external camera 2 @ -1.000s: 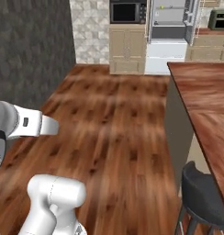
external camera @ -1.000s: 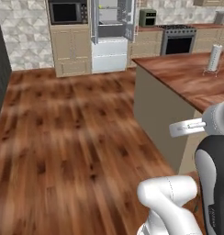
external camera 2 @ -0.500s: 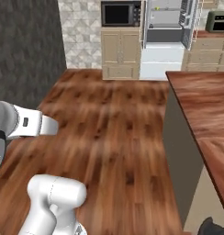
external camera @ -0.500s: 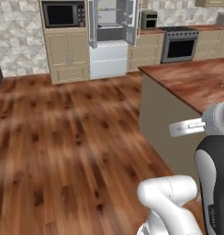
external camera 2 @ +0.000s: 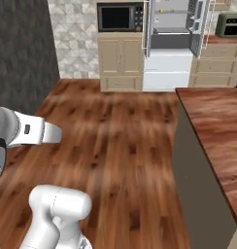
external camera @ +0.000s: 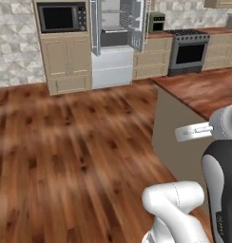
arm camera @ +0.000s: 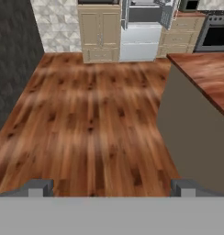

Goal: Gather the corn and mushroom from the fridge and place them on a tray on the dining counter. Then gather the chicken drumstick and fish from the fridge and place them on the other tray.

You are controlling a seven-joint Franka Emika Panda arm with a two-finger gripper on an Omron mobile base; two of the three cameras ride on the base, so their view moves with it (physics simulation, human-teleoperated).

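The fridge [external camera: 115,38] [external camera 2: 171,34] [arm camera: 141,18] stands at the far wall with both upper doors swung open; its shelves are too small to read. Corn, mushroom, chicken drumstick, fish and the trays are out of view. The dining counter [external camera: 203,88] [external camera 2: 217,126] [arm camera: 205,73], brown-topped with a grey side, runs along my right. In the hand view my gripper [arm camera: 111,187] hangs over the wooden floor, well short of the fridge, its fingertips [arm camera: 40,186] far apart and nothing between them.
A microwave [external camera: 61,18] [external camera 2: 119,17] sits in tan cabinets left of the fridge. A silver-grey stove [external camera: 189,52] and a toaster [external camera 2: 229,24] are to its right. A dark wall [external camera 2: 21,53] bounds the left. Wooden floor [arm camera: 95,105] stretches to the fridge.
The whole picture has shifted: the base has driven nearer the fridge, which looks larger, and the stool beside the counter has left the view. The arm holds the same pose, gripper still open.
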